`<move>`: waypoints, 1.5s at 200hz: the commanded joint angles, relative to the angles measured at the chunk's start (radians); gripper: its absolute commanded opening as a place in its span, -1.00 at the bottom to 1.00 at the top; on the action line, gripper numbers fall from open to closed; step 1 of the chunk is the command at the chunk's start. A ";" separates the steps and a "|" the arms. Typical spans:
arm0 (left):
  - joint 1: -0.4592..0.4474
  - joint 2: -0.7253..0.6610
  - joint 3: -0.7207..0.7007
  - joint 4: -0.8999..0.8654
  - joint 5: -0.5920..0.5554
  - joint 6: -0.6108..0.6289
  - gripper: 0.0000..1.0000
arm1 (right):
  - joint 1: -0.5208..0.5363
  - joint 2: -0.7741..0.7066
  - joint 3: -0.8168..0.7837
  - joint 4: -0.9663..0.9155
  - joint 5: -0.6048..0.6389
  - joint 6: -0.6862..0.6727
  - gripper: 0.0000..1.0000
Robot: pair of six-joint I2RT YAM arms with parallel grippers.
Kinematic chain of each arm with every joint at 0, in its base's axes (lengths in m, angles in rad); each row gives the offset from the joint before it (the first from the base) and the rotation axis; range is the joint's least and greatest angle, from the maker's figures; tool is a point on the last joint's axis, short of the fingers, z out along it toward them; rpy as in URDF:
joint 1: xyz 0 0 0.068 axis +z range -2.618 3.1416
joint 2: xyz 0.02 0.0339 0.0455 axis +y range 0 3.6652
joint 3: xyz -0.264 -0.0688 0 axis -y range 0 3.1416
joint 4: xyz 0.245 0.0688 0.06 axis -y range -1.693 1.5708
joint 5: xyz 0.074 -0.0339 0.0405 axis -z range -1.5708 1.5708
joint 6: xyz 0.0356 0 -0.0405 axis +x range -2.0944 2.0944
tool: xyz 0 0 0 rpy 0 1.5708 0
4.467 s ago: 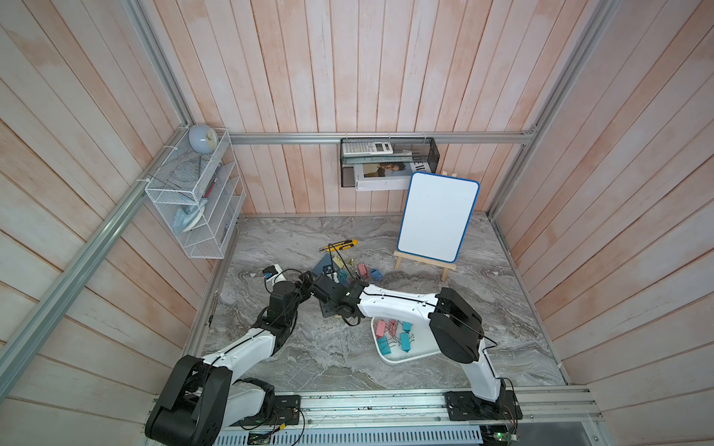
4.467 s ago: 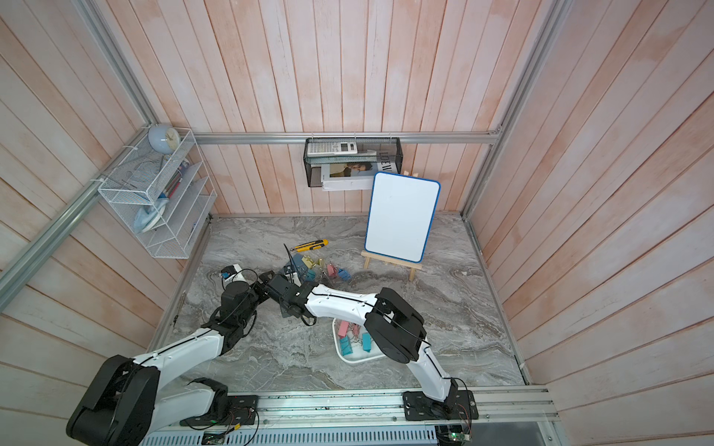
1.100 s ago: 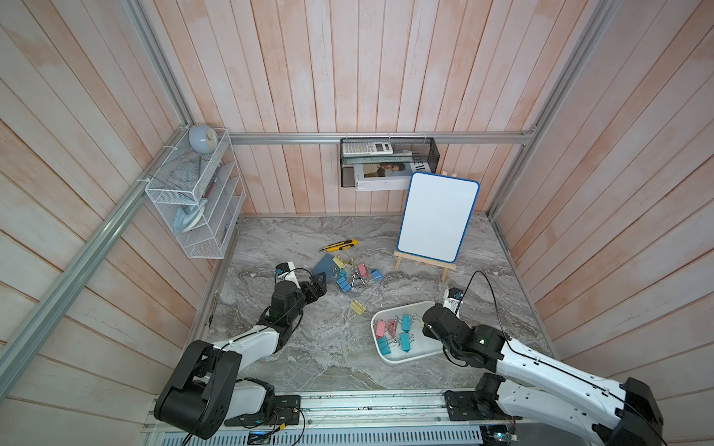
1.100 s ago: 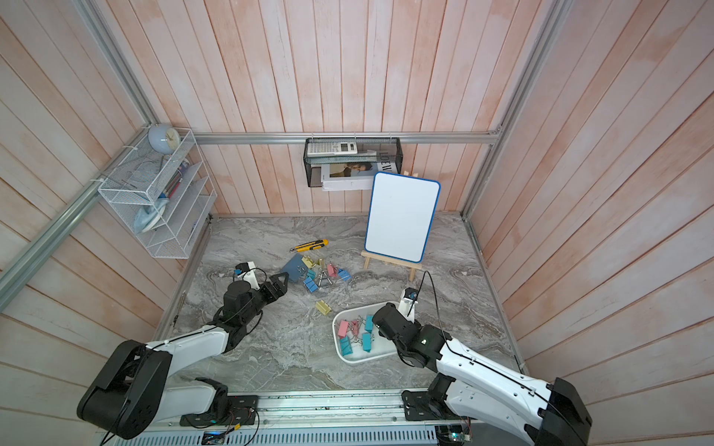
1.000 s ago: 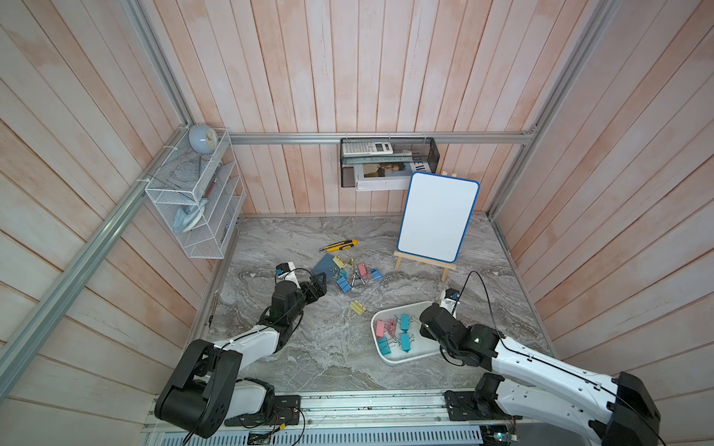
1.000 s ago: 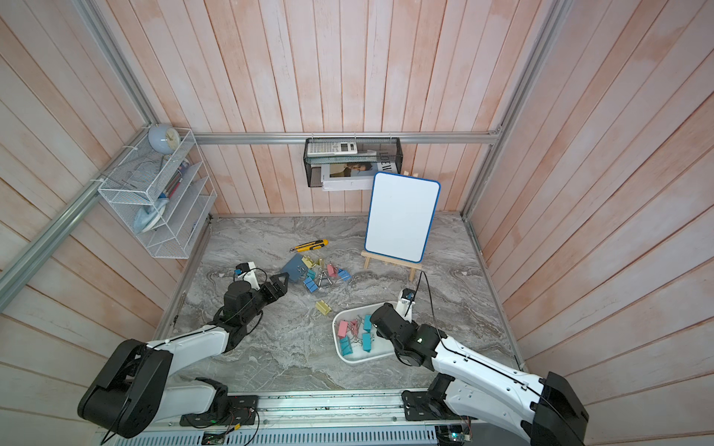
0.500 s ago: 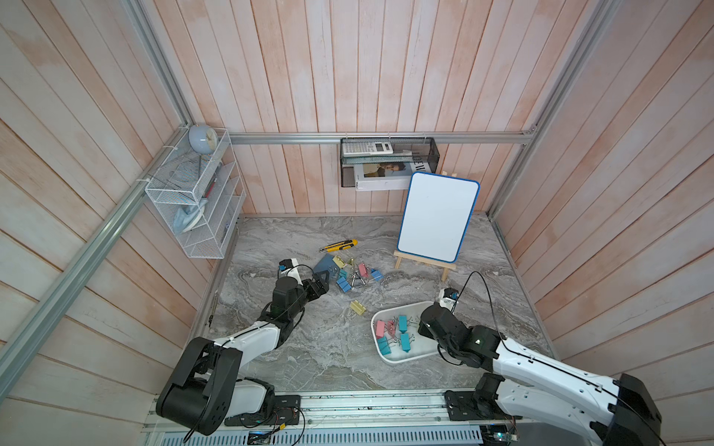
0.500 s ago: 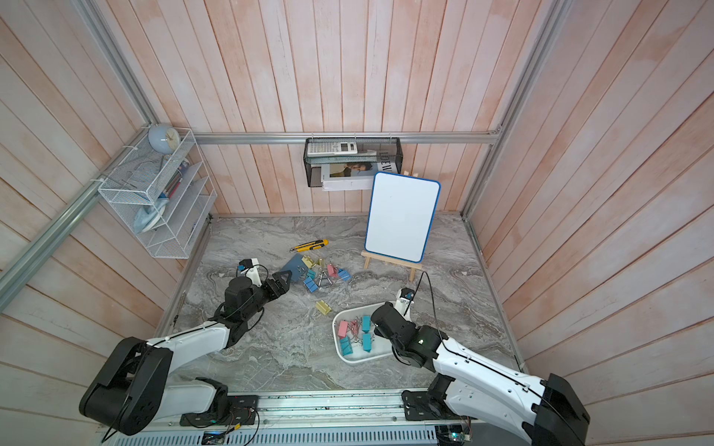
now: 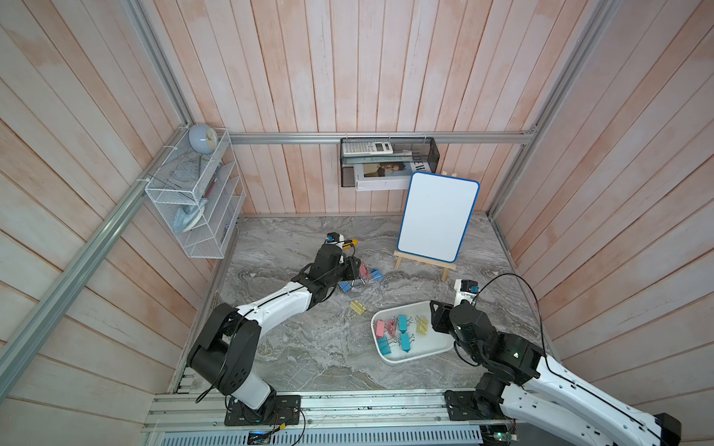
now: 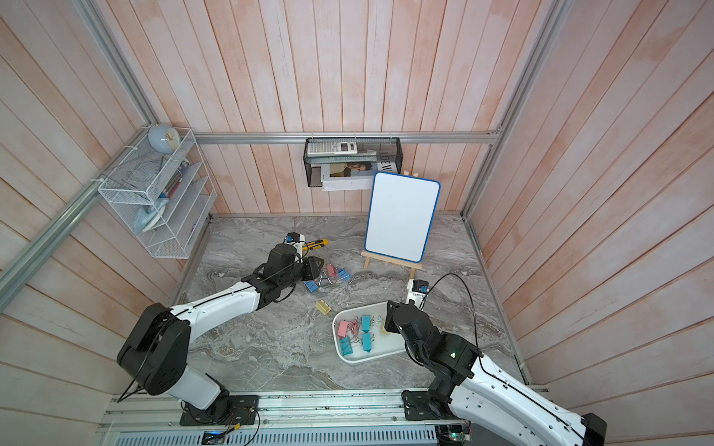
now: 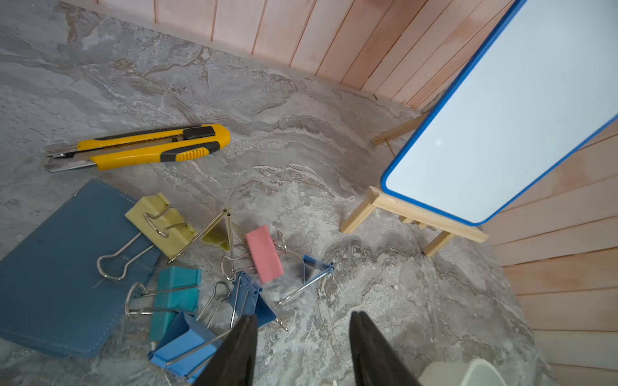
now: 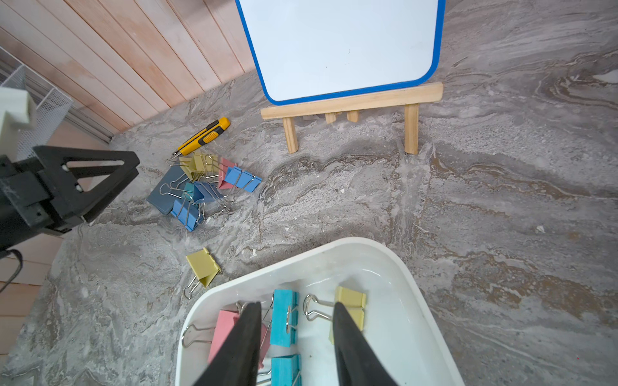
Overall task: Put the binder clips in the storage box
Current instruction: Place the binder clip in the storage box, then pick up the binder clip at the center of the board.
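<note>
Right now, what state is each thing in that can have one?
Left gripper, jaws apart, empty, near the loose clips.
Right gripper, jaws apart, empty, over the storage box.
Storage box, holds several clips.
Loose clips, heaped on the table, outside the box.
Yellow clip, alone beside the box, outside it.
Knife, lying flat on the table.
Whiteboard, blank, propped on its easel.

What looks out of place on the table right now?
One yellow binder clip lies alone on the marble just outside the storage box rim, apart from the pile of clips partly on the blue pad. Nothing looks spilled or damaged.
</note>
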 commanded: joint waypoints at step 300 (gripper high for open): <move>0.037 0.271 0.204 -0.379 0.078 0.514 -0.09 | -0.005 0.032 -0.014 0.029 -0.098 0.007 -0.17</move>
